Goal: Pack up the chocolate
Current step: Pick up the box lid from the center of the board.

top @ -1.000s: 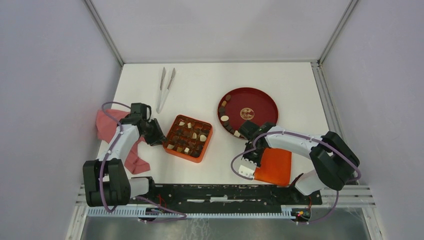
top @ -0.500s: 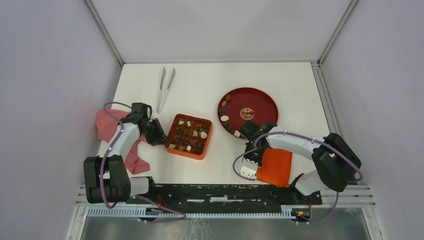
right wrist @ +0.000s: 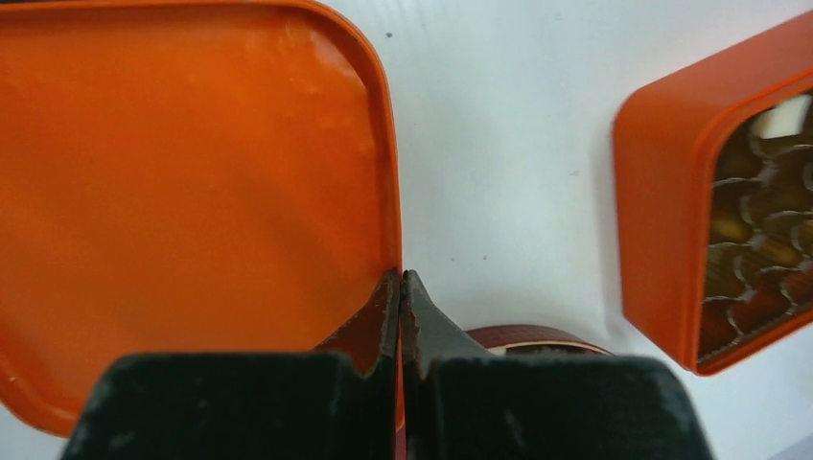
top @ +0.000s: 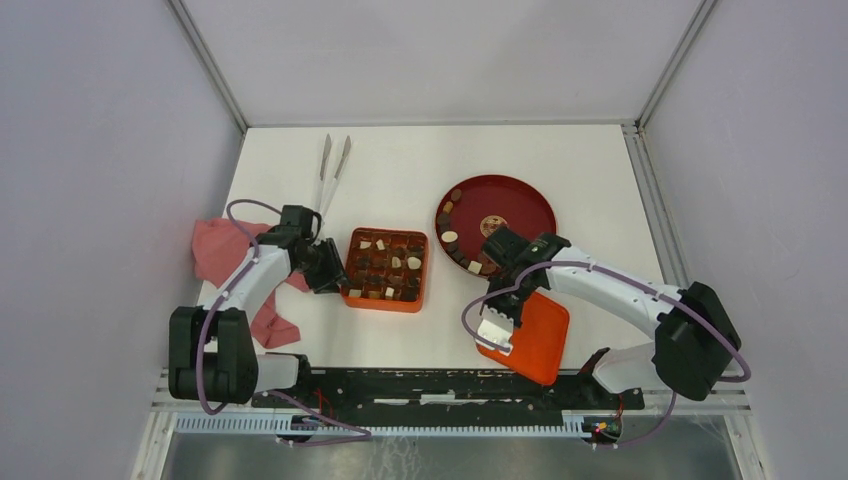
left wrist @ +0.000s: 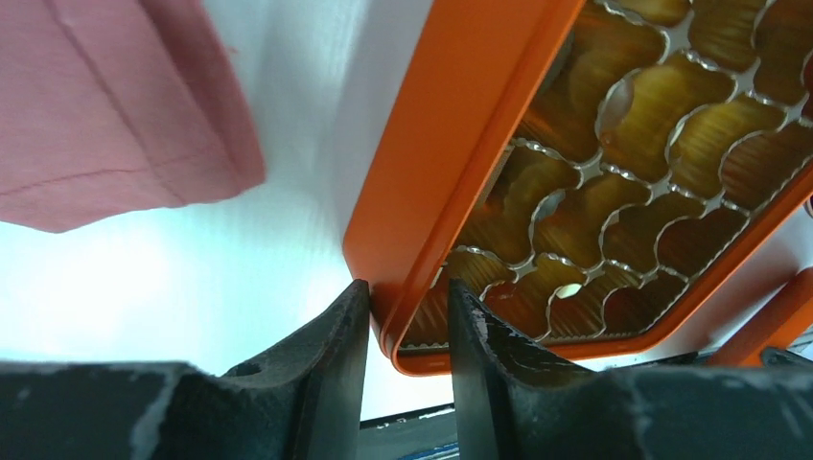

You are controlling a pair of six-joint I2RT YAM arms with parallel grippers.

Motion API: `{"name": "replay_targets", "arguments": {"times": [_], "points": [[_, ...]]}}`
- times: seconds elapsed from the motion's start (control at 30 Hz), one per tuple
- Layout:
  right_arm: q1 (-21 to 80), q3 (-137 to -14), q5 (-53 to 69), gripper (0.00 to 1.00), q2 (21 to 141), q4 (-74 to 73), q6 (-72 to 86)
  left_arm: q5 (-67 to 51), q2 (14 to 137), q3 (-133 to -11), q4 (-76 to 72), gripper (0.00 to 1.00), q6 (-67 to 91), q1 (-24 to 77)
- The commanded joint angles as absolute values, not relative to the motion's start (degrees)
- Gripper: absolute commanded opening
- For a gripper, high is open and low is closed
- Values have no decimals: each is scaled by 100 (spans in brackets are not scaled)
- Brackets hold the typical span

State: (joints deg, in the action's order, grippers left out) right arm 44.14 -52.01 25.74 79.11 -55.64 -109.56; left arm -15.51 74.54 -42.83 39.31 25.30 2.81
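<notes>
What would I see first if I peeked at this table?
The bright orange box in the middle, partly filled with chocolates, with the left hand open around its rim. A dark red plate farther back on the right has more along its left edge. The right hand pinches an orange lid near the front.

The box (top: 385,270) has swung square and slid toward upper right with the left pincer (left wrist: 407,287). The lid (top: 530,342) has turned and shifted lower left, apparently pinched by the right pincer (right wrist: 400,280).
</notes>
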Motion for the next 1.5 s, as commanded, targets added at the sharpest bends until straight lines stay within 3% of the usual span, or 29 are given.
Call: {"name": "replay_targets", "arguments": {"times": [0.0,0.3,0.47,0.83,1.07,1.23,1.47], "points": [[4378,-5713,3229,0,7627,-5899,-10608,-1650,7477,-4560,3951,42,2932,600],[3537,-6698,3848,0,7692,-5538,-9771,-1701,7299,-4872,3788,47,3197,827],[2856,-7405,4444,0,7861,-5396,-9089,-1863,6981,-4940,3718,64,3145,827],[2121,-8140,4208,0,7866,-2939,-4375,-1585,5630,-5957,4576,77,2223,828],[1172,-7988,5518,0,7979,-1057,-993,-4600,4469,-5811,2323,79,1729,890],[853,-7708,6109,0,7988,151,529,-4921,4608,-6005,723,81,2926,966],[843,-7755,5942,0,8046,10,532,-3997,5238,-6826,186,92,4274,1553]]}}
